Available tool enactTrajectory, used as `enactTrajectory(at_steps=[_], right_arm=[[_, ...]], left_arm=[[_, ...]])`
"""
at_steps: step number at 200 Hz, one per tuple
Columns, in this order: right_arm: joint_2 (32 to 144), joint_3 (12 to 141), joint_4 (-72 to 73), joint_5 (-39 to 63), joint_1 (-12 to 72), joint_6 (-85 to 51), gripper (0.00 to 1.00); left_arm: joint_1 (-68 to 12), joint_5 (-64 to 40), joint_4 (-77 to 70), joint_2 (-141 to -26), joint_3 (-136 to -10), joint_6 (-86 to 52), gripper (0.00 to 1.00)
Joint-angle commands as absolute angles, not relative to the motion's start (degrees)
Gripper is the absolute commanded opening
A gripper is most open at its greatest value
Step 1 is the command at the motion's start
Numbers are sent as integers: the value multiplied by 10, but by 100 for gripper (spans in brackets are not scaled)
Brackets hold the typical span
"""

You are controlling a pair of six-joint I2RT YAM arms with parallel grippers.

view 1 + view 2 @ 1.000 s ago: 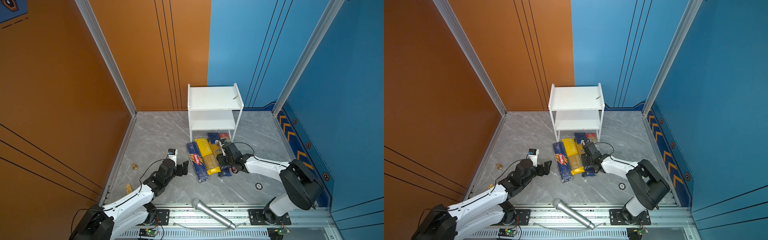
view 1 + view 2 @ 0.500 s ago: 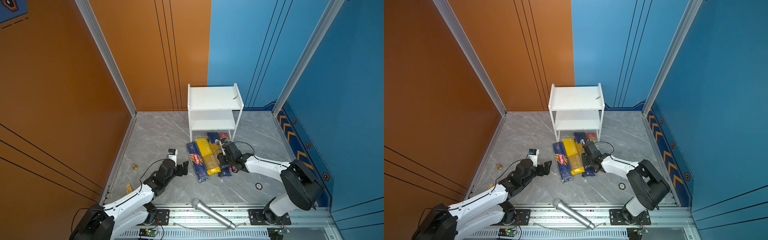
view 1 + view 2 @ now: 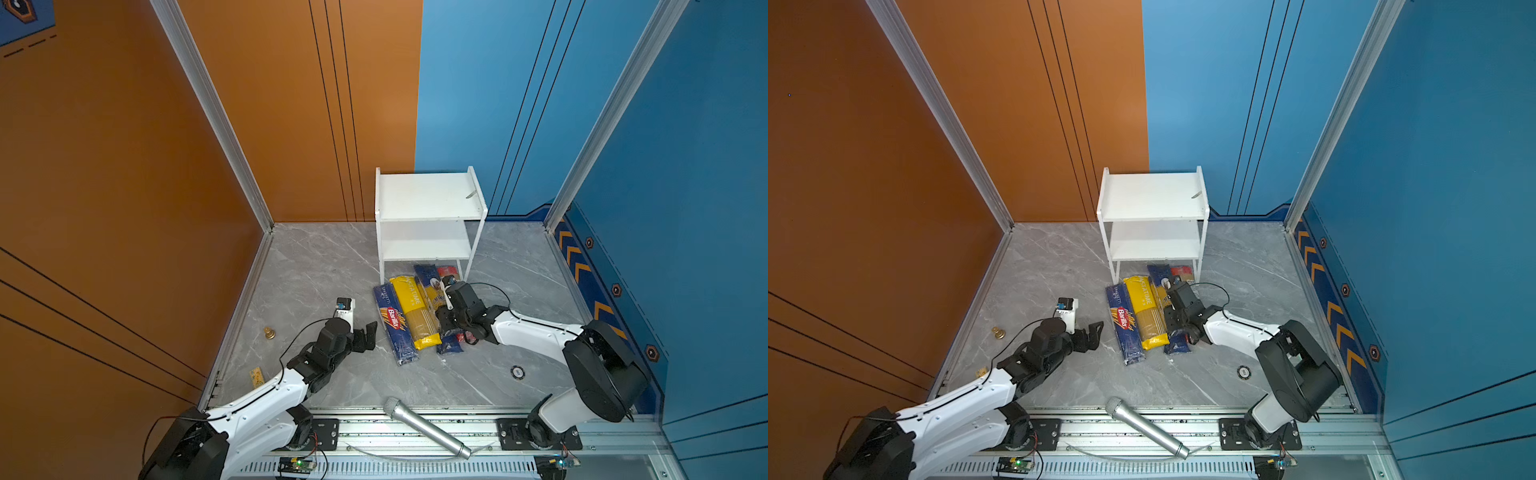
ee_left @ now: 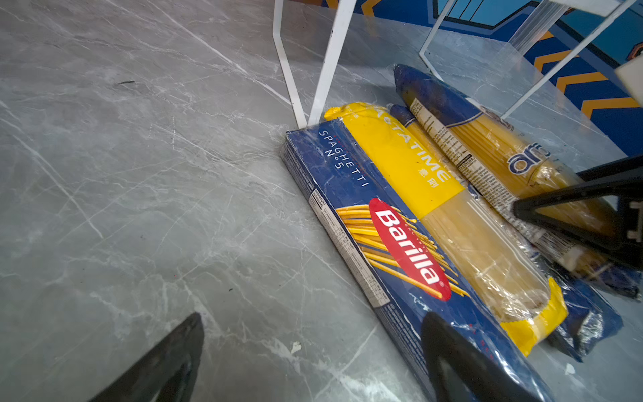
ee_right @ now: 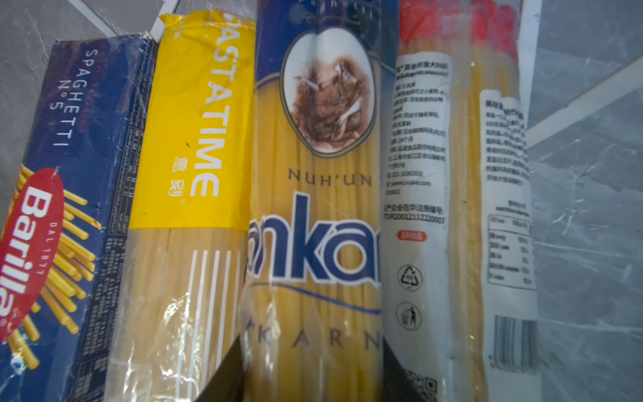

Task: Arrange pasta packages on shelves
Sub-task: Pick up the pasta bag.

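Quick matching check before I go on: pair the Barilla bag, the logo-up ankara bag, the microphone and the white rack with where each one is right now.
Things
1. Barilla bag
2. logo-up ankara bag
3. microphone
4. white rack

Places
A. lying across the front rail
B. at the back, no bag on either shelf
C. between the fingers of the right tool
D. end of the row, nearest the left tool

Pairs: 1-D, 2-C, 3-A, 4-B
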State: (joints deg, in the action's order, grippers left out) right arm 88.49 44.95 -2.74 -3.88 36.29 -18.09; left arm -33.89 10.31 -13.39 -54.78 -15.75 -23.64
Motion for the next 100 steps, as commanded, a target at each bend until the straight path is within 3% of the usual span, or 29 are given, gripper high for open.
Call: enactTrajectory(at_steps=[1, 32, 100], right_arm=[[859, 456, -48, -9, 360, -185, 10], [845, 456, -55, 12, 354, -188, 0], [795, 524, -214, 38, 351, -194, 0]], left_arm=[[-346, 104, -123, -552, -169, -240, 98], [-345, 103, -123, -555, -171, -240, 98], [-345, 101, -132, -573, -176, -241, 98]])
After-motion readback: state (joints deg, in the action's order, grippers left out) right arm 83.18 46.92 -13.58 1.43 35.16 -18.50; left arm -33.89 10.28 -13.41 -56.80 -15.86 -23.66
